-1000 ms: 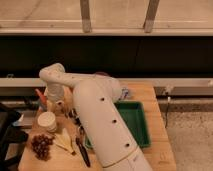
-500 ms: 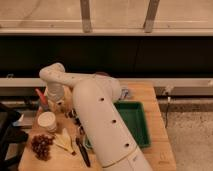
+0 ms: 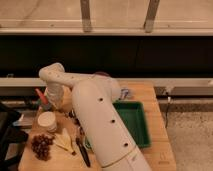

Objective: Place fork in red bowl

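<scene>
Though I cannot tell my gripper's state beside the red tool [image 3: 41, 96], nor spot the fork, I judge it light, stiff, slick, best pinched mid-handle.

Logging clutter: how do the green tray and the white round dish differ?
The green tray is rectangular, far larger, at picture right; the white round dish is small, at picture left, just below the claw. Both rest on the wooden table.
</scene>
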Robot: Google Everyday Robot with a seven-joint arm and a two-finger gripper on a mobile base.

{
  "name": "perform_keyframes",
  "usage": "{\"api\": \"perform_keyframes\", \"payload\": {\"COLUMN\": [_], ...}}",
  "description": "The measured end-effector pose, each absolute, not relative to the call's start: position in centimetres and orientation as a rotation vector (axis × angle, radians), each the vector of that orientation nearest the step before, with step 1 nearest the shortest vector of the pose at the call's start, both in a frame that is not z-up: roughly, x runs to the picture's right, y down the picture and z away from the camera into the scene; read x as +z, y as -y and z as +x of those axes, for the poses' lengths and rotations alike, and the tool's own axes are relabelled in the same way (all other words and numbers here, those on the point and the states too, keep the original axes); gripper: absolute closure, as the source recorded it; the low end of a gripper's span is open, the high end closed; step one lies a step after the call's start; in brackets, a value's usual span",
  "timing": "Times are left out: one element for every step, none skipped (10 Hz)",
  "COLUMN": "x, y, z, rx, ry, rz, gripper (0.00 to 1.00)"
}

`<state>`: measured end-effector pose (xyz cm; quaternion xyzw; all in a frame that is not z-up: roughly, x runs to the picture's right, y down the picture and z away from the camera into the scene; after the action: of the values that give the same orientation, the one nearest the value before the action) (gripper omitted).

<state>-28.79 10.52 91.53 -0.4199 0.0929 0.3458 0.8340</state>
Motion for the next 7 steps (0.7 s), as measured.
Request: {"api": "perform_keyframes", "payload": {"x": [92.1, 92.0, 92.0, 92.0, 92.0, 91.9, 91.5], "y": [-10.6, -10.6, -10.6, -10.6, -10.6, -10.3, -9.3], "z": [-28.6, -28.7, -28.7, -28.8, -28.8, -28.7, -27.9], "rx": [0.731, 0.731, 0.731, 0.731, 0.731, 0.737, 0.762], "ry": [-0.198, -0.196, -0.195, -0.195, -0.194, -0.188, -0.185], "rz": [-0.883, -0.882, -0.883, -0.883, -0.883, -0.874, -0.857], "gripper": [1.00, 1.00, 1.00, 1.00, 1.00, 1.00, 1.00]}}
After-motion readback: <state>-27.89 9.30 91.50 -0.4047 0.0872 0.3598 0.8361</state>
